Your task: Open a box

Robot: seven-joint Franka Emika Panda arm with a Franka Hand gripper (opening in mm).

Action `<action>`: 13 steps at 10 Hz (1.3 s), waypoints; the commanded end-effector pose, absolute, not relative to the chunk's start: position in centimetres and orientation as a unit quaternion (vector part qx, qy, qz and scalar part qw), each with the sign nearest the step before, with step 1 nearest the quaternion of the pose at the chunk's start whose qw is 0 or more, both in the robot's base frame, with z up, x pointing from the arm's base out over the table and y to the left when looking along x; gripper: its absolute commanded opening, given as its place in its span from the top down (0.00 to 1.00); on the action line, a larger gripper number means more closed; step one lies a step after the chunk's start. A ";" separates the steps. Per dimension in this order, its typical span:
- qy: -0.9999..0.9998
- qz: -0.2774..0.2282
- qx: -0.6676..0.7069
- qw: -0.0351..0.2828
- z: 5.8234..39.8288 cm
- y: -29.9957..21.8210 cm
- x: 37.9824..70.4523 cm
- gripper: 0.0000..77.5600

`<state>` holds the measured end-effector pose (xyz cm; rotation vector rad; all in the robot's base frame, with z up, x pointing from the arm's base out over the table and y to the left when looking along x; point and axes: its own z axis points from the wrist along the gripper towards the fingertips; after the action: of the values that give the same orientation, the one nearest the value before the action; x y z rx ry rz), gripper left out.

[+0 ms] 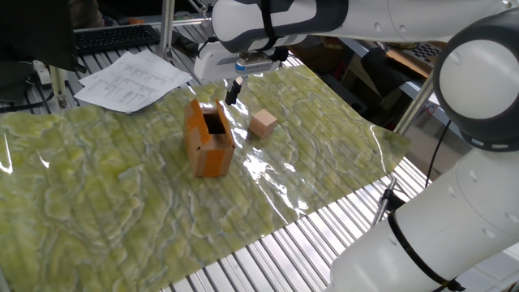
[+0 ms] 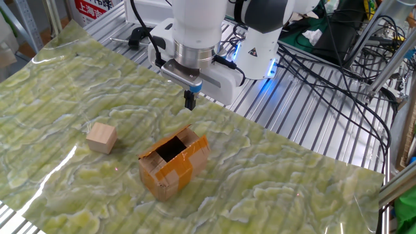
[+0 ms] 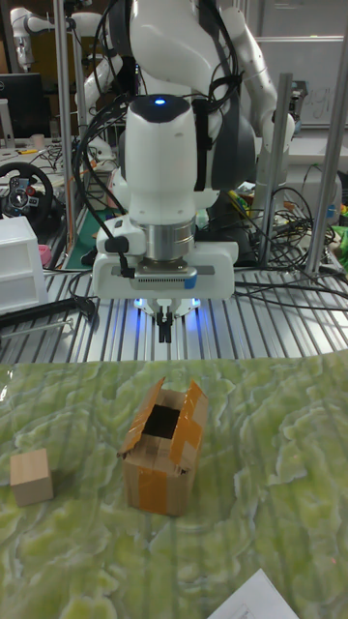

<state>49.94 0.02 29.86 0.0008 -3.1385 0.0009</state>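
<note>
- One fixed view: we are seeing the box [image 1: 210, 143] standing upright on the green mat [image 1: 97, 195], its top showing dark inside. The gripper [image 1: 233, 92] is hanging well above and beyond the box's far side, fingers together.
- The other fixed view: the tan cube [image 2: 102, 138] is lying near the box, apart.
- Tall fixed view: the flaps [image 3: 196, 418] are standing up; we judge any further push should go outward, gently, without tipping the box.

Red-and-white sign [image 2: 91, 9] seen at top left edge of the other fixed view: white characters on red, cut off by frame, too small to be read. Printed sheets [image 1: 130, 79] lying at counter's far end: print unreadable. No other text legible.
</note>
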 end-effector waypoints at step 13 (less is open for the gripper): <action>-0.983 -0.019 -0.183 0.020 28.7 -0.5 55.5 1.00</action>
<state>54.99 -0.30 28.83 -0.5441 -3.0473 -0.0520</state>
